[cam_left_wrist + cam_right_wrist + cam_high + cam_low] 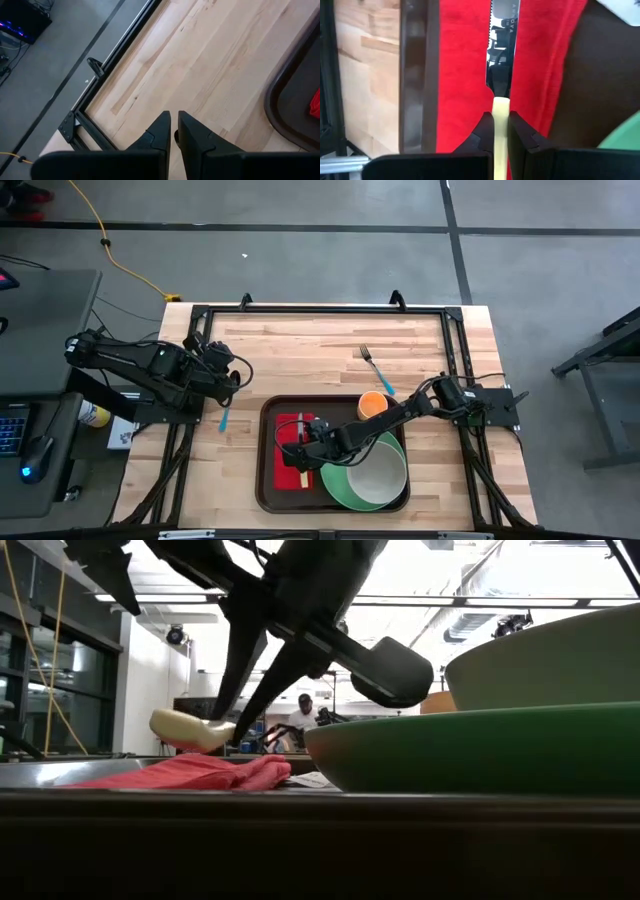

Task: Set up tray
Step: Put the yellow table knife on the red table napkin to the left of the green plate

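While right hand (500, 131) pinches serrated knife (502, 30)

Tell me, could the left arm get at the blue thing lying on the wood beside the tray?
Probably yes. The left end effector hangs high and a little behind the blue item, bare tabletop between them; the right end effector is busy over the tray.

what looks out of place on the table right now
Two utensils lie off the tray: a blue-handled fork on the bare wood behind it, and a blue-handled piece to its left, near the left gripper. The right gripper holds the knife over the red napkin.
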